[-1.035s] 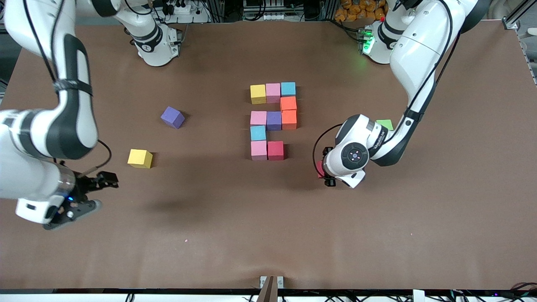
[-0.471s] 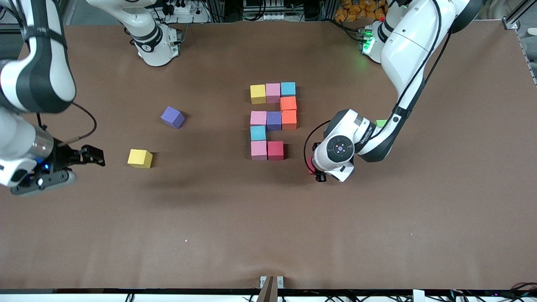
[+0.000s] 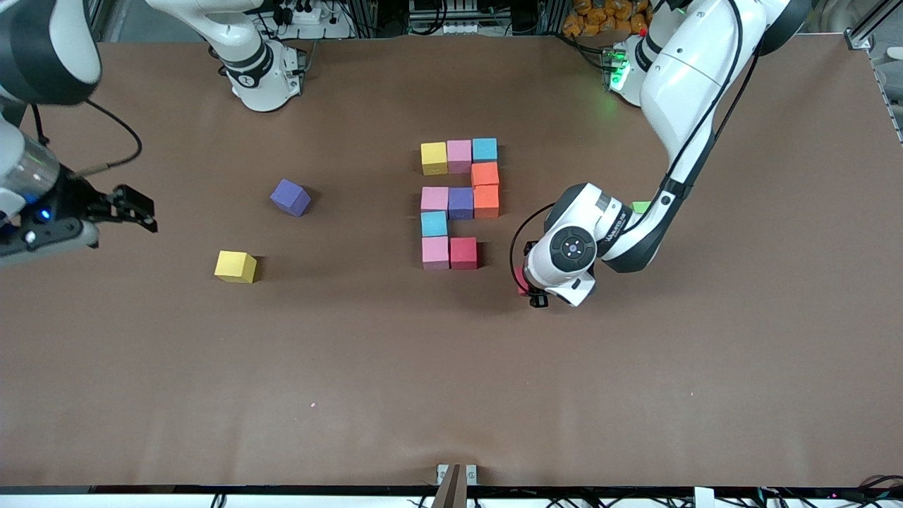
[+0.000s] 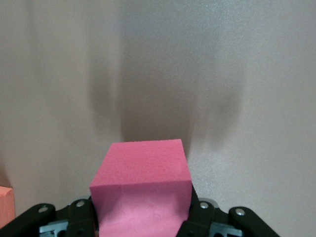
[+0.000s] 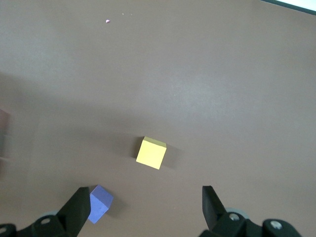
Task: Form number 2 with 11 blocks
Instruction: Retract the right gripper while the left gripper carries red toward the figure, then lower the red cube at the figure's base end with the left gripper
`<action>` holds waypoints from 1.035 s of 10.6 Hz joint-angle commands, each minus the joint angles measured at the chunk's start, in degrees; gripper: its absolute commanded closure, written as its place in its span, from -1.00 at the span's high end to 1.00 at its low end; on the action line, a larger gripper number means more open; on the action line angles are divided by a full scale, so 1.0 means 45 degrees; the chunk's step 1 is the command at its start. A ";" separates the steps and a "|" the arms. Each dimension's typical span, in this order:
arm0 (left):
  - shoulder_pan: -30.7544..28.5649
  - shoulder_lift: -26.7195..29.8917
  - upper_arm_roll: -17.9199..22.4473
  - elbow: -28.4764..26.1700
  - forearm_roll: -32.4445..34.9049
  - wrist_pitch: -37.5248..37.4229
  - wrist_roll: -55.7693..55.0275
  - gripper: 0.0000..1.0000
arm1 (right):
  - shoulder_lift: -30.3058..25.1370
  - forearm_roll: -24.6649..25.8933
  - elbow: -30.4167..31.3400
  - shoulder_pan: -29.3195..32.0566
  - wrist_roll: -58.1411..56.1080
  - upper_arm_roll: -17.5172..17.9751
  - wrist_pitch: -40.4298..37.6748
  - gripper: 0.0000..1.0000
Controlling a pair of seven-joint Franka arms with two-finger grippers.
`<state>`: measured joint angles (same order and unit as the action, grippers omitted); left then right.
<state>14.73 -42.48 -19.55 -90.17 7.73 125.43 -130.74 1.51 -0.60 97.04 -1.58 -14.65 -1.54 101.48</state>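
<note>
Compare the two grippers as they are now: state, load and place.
The left gripper is shut on a red block; the right gripper is open and empty. The left gripper hangs over bare table just beside the block figure's bottom row, at the left arm's end; the right gripper is high over the bare left part of the table at the right arm's end, away from the loose yellow block and purple block. Both are black two-finger grippers.

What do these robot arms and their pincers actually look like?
Both arms are glossy white with rounded shells and black bands at the joints, thin black cables looping alongside. The left gripper and right gripper are black two-finger claws. A green light glows at the left arm's base.
</note>
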 commanded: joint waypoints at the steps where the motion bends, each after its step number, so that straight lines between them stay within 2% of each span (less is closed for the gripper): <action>1: 0.0086 0.0046 0.0049 -0.0079 0.0235 0.0193 -0.0381 -0.74 | -0.0296 0.0191 -0.0020 0.0234 0.0266 -0.0263 -0.0147 1.00; 5: 0.0086 0.0065 0.0049 -0.0079 0.0216 0.0213 -0.0400 -0.74 | -0.0218 0.0172 -0.1813 0.0254 0.1242 -0.0400 -0.1882 1.00; 7: 0.0241 0.0162 0.0029 -0.0350 0.0235 0.0814 -0.0420 -0.74 | -0.0218 0.0172 -0.1955 0.0313 0.2079 -0.0497 -0.2197 1.00; 11: 0.0769 0.0338 0.0029 -0.0547 0.0255 0.0897 -0.0537 -0.74 | -0.0296 0.0211 -0.2306 0.0429 0.2455 -0.0576 -0.2570 1.00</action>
<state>17.61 -42.50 -19.64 -90.94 7.73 128.64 -131.60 0.43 -0.59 88.00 -0.96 -4.63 -4.79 91.17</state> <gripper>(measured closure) 0.392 0.000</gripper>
